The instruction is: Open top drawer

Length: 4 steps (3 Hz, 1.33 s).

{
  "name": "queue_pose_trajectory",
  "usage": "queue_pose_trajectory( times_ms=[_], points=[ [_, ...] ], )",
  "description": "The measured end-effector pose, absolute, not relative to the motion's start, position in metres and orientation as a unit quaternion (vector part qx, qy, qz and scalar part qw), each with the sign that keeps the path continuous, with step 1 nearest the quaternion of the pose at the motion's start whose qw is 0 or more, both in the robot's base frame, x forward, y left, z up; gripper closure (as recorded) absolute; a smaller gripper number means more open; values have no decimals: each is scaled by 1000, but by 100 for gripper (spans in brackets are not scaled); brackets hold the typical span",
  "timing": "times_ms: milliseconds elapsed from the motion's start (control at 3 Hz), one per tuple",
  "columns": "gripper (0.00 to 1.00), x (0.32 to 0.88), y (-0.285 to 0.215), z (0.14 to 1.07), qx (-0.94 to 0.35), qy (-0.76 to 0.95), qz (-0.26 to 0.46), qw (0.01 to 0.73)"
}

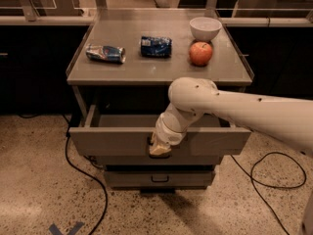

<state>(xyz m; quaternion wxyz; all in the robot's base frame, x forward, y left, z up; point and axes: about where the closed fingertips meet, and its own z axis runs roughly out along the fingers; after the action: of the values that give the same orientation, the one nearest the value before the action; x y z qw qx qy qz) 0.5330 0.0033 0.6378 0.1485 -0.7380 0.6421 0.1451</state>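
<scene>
The top drawer (112,140) is the widest grey metal drawer of the cabinet and stands pulled out toward me, its inside partly visible behind the flat front. My gripper (159,148) sits at the centre of the drawer front, over the spot of the handle, which is hidden behind it. The white arm (234,109) reaches in from the right. Below, the narrower middle drawer (161,159) and the smallest bottom drawer (159,178) with its dark loop handle are closed.
On the cabinet top (156,65) lie a crushed can (105,53), a blue chip bag (156,46), a red apple (201,53) and a white bowl (205,28). Black cables (85,175) run over the speckled floor on both sides. Dark counters stand behind.
</scene>
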Motion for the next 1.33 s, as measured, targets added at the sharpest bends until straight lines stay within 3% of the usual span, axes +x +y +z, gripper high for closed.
queue_pose_trajectory(
  times_ms=[1333],
  points=[
    [100, 506, -4, 642, -731, 652, 150, 133]
  ],
)
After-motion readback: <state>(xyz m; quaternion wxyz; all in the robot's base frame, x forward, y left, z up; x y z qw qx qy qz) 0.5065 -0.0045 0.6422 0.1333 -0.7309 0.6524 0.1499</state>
